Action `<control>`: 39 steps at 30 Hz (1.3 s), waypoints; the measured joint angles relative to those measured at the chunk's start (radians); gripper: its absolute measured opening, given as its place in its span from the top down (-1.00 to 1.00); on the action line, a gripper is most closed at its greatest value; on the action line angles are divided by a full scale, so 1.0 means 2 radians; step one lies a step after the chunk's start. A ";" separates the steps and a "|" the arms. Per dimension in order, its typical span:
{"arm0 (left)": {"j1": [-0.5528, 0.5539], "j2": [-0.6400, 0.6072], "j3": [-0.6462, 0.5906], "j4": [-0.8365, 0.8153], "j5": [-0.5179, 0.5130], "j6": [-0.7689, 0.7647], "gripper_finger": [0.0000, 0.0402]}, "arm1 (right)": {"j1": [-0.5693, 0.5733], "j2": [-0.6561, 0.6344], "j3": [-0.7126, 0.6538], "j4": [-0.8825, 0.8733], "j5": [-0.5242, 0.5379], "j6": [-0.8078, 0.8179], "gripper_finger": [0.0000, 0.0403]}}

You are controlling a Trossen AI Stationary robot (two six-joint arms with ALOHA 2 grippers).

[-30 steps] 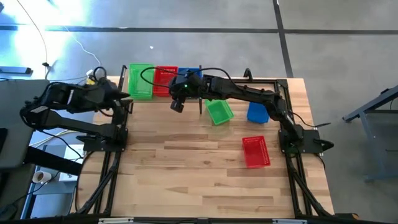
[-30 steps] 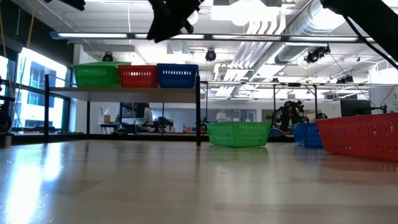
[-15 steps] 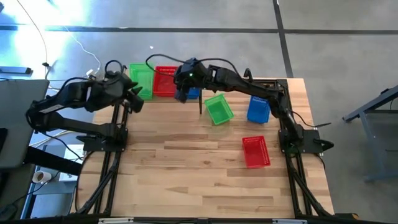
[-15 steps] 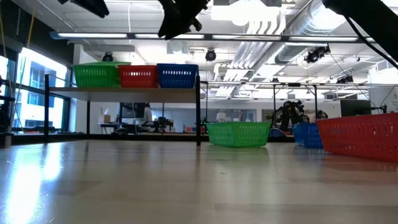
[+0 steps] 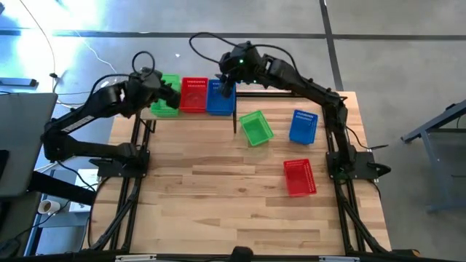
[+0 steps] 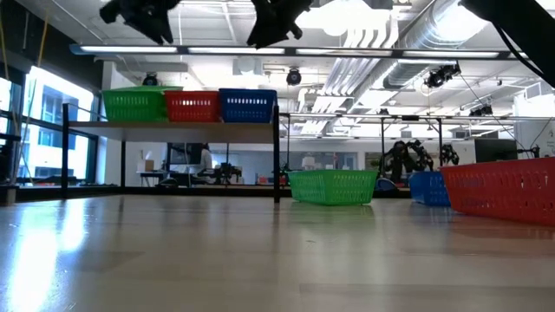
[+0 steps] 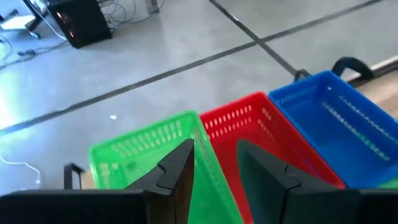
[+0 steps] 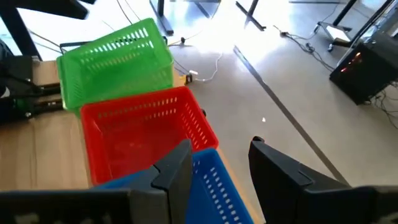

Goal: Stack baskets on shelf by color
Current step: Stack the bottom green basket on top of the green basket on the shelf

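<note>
Both arms are up over the shelf [image 6: 173,131] right now. The left gripper [image 7: 214,165] hangs above the green basket [image 5: 167,95], about at the wall it shares with the red basket [image 5: 194,94]. The right gripper [image 8: 221,165] hangs over the blue basket [image 5: 220,97], at its far end. Both sets of fingers are spread with nothing between them.

My read is the next job is fetching one of the loose baskets. Three sit on the surface [image 5: 218,196]: the loose green one [image 5: 256,127] just beside the shelf's near post, the loose blue one [image 5: 303,126] further toward the right arm's base, and the loose red one [image 5: 298,177] nearest the front. The right arm is the obvious pick for all three, since they lie on its side.

Tips I'd give:
- Pinch one wall near the middle of a long side, so the basket hangs level.
- The loose green one sits askew, so turn the wrist to match it before coming down.
- When nesting it, line it up square over the same colour before lowering. The three on the shelf touch side by side, so a crooked drop could catch a neighbour's rim.
- Keep the left arm out of the way meanwhile, since it hangs right over green's spot.

As for contents, the wrist views look into all three shelf baskets and I see nothing loose inside. Whether each is one basket or a nested stack, I can't tell. The loose ones look empty too.
</note>
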 joint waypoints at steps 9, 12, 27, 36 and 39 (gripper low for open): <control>0.081 0.043 0.000 0.033 0.026 0.072 0.31 | -0.021 -0.001 0.000 -0.026 -0.026 -0.004 0.27; 0.105 0.044 0.000 0.040 0.026 0.068 0.18 | -0.025 -0.001 0.000 -0.034 -0.029 -0.012 0.27; 0.149 0.082 0.000 0.048 0.120 -0.049 0.06 | -0.040 -0.001 0.000 -0.037 -0.065 -0.051 0.27; 0.123 0.120 0.000 0.048 0.162 -0.091 0.12 | -0.043 -0.001 0.000 -0.038 -0.066 -0.082 0.27; 0.116 0.130 0.000 0.047 0.153 -0.090 0.12 | -0.043 -0.001 0.000 -0.038 -0.066 -0.083 0.27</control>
